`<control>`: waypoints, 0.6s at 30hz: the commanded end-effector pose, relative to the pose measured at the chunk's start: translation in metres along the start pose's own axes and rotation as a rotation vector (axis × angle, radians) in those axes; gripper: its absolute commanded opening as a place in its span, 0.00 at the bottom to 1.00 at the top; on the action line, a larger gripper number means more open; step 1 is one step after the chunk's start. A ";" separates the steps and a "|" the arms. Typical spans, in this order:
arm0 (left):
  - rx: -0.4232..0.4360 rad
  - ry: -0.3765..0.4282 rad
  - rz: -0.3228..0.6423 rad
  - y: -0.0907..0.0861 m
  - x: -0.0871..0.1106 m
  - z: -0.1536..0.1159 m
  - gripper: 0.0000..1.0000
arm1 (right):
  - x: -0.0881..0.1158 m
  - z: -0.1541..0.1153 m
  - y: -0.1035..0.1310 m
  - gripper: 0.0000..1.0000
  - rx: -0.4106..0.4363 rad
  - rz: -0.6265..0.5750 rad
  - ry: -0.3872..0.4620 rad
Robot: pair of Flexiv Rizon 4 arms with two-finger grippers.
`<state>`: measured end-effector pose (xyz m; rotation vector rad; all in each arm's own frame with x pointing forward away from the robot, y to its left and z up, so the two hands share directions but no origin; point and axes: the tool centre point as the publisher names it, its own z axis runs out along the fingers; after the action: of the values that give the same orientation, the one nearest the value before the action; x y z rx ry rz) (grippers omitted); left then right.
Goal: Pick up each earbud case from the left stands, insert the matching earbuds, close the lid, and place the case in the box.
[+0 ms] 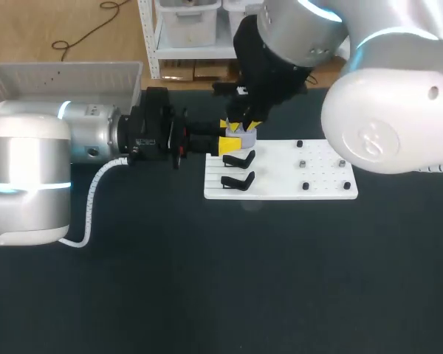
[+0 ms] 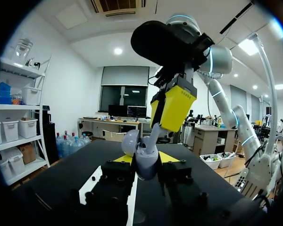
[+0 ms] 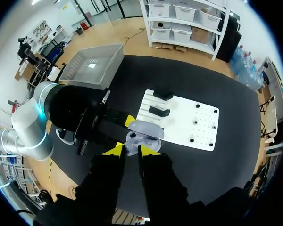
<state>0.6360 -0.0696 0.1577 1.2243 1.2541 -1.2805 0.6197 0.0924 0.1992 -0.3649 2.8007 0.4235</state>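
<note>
**Over the black table point(image 1: 207, 280), an open case held off the surface**

Our left gripper point(image 2: 142, 158) is clamped on the pale grey earbud case point(image 3: 144, 132), a yellow tip on either side, its lid tipped open. Our right gripper point(image 3: 131, 150) hangs just above the case's mouth; it grips a small pale grey piece. Under both lies the white board point(image 1: 317, 188), with two black stands point(image 1: 240, 179) on its left part. The grey box point(image 1: 59, 77) sits at the far left.
</note>
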 end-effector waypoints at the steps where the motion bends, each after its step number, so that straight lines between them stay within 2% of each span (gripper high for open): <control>1: -0.005 -0.001 0.002 -0.001 0.000 0.000 0.00 | 0.000 0.002 -0.001 0.00 -0.001 0.004 -0.008; 18: -0.005 -0.001 0.002 -0.001 0.000 0.000 0.00 | -0.008 0.009 -0.002 0.00 -0.020 0.002 0.024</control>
<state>0.6360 -0.0698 0.1577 1.2244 1.2540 -1.2806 0.6259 0.0940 0.1927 -0.3688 2.8102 0.4474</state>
